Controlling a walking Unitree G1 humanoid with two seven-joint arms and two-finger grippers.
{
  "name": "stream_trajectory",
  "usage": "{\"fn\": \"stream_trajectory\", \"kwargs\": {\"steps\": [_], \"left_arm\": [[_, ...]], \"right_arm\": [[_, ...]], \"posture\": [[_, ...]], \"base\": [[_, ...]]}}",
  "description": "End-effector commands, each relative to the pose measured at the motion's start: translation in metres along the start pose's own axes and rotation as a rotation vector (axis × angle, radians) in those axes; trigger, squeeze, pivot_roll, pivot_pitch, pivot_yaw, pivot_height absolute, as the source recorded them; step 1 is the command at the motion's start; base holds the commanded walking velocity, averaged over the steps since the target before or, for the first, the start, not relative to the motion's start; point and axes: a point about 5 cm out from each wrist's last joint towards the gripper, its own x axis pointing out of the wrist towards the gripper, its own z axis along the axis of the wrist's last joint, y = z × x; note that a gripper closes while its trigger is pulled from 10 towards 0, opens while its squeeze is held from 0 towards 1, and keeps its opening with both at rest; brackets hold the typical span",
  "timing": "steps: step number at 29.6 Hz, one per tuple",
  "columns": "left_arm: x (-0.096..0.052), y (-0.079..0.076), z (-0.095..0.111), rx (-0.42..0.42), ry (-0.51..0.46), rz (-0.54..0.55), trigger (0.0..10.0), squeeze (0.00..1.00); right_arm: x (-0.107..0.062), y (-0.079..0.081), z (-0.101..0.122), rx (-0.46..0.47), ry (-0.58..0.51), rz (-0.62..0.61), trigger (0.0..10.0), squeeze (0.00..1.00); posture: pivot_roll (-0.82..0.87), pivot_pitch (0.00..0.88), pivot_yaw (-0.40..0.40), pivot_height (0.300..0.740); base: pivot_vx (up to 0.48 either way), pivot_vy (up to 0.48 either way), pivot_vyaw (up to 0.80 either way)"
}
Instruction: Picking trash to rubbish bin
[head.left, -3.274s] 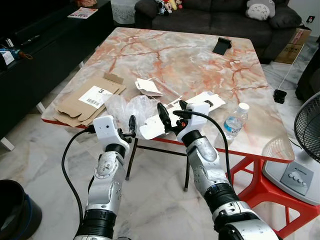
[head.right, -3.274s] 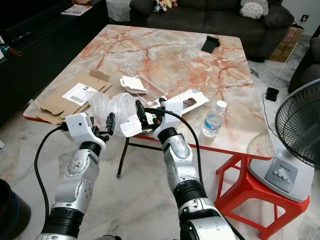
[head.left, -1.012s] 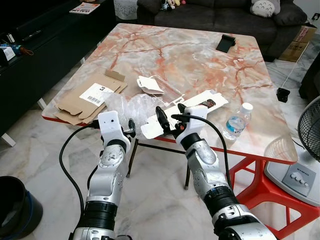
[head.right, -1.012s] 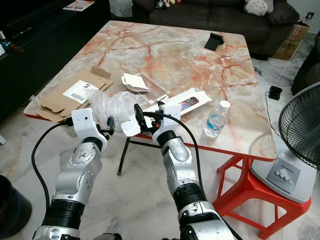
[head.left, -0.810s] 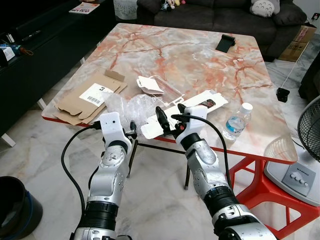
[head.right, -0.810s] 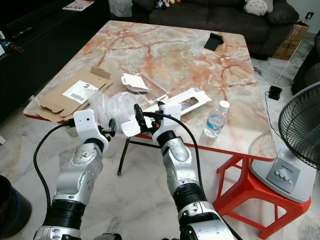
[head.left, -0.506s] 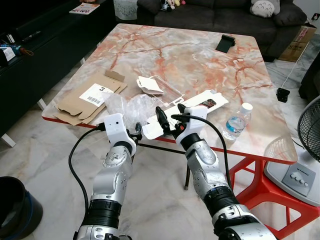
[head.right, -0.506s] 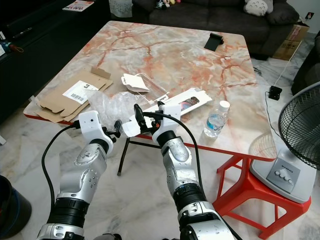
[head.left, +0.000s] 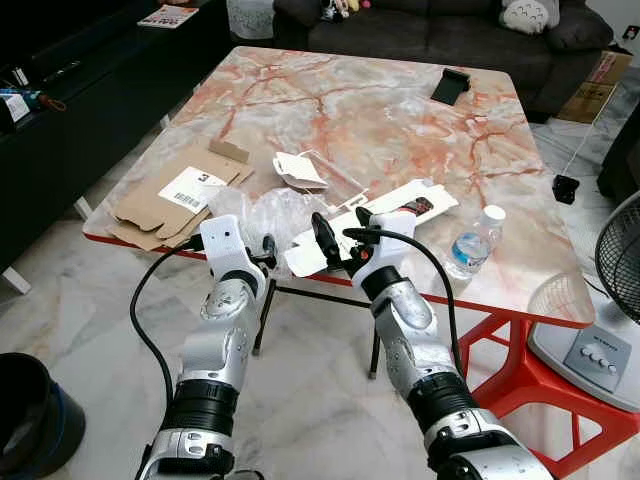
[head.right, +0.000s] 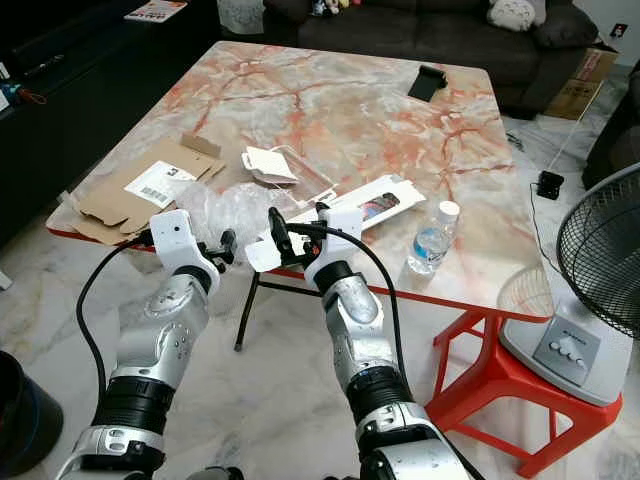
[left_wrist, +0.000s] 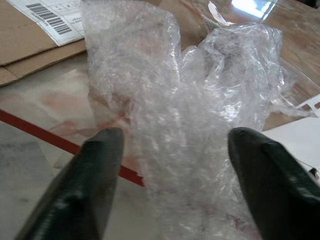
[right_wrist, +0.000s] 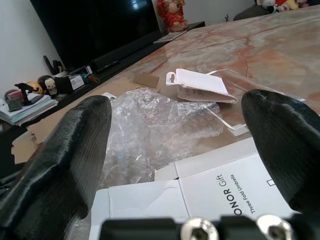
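A crumpled sheet of clear bubble wrap (head.left: 272, 212) lies at the marble table's front edge. My left gripper (head.left: 267, 248) is level with that edge, just short of the wrap; in the left wrist view its black fingers (left_wrist: 95, 165) stand open on either side of the bubble wrap (left_wrist: 190, 100). My right gripper (head.left: 342, 226) hovers open over the near end of a flat white HONOR box (head.left: 390, 205), nothing held. In the right wrist view its fingers (right_wrist: 60, 150) are spread wide above the box (right_wrist: 210, 187). A black rubbish bin (head.left: 28, 420) stands on the floor at lower left.
Flattened cardboard (head.left: 168, 195) with a label lies on the table's left. A clear blister pack with a white card (head.left: 305, 172) sits behind the wrap. A water bottle (head.left: 472, 243) stands at the right, a black phone (head.left: 451, 86) far back. A fan (head.left: 615, 300) stands on the right.
My left arm has swung a little to the right and up to the table's edge, bringing its gripper close to the bubble wrap. The right arm has stayed put.
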Motion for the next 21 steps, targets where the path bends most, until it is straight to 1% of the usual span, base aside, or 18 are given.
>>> {"fn": "stream_trajectory", "kwargs": {"steps": [1,4,6,21], "left_arm": [[0.0027,-0.0022,0.0004,0.035,0.002,0.002,0.0,0.0],[0.0028,-0.001,-0.0023,0.024,0.012,0.015,0.0,0.0],[0.0029,-0.0005,-0.0036,0.033,0.014,0.016,0.0,0.0],[0.0043,-0.0006,-0.0046,0.033,0.012,0.02,0.0,0.0]], "right_arm": [[0.0035,0.0116,-0.0006,0.033,-0.009,0.015,10.0,0.0],[0.0035,0.012,-0.0007,0.034,-0.009,0.016,10.0,0.0],[0.0036,0.0121,-0.0008,0.034,-0.009,0.017,10.0,0.0],[0.0038,0.0119,-0.0011,0.035,-0.005,0.016,10.0,0.0]], "posture": [[0.13,0.108,-0.029,0.728],[0.13,0.108,-0.029,0.728],[0.13,0.108,-0.029,0.728],[0.13,0.107,-0.029,0.728]], "base": [[0.0,0.0,0.0],[0.0,0.0,0.0],[0.0,0.0,0.0],[0.0,0.0,0.0]]}}
